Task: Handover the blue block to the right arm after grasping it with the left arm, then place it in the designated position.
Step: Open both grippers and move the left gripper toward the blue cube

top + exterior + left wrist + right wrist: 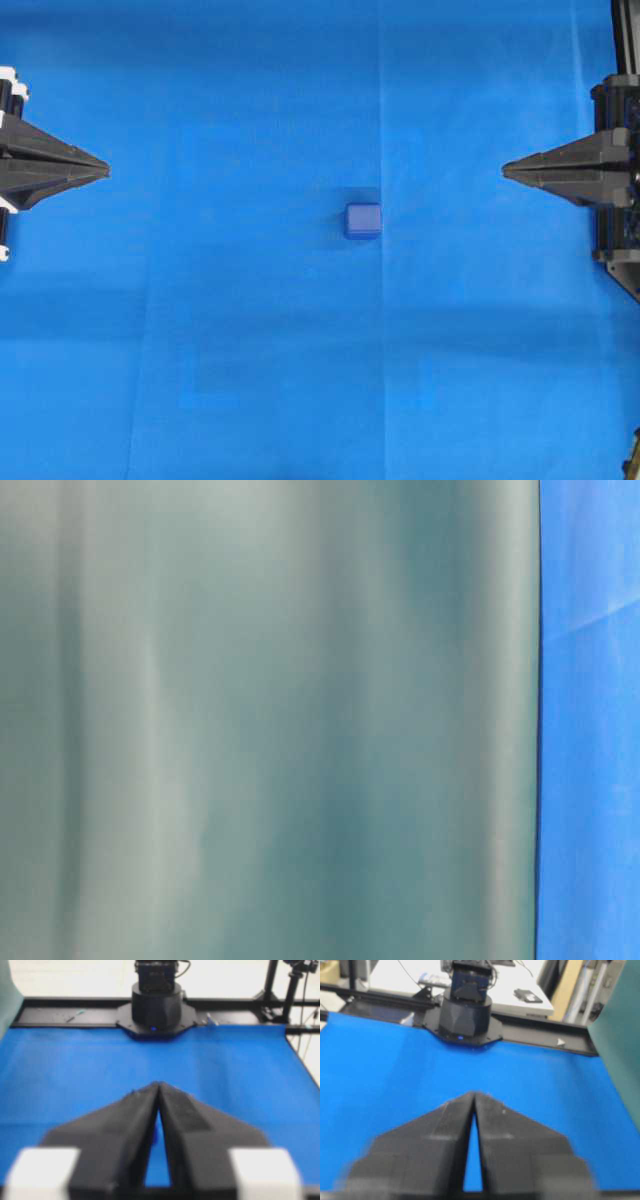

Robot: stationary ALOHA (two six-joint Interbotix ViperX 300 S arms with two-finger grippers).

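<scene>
blue block is seen resting on the blue cloth, near the middle, untouched. left gripper is parked well left of the block, right gripper well right of it, both a little above the block's line in the overhead view, tips pointed toward each other. on both, the 2 fingers are pressed together at the tips, nothing held. table-level view is mostly covered by a grey-green sheet.
</scene>
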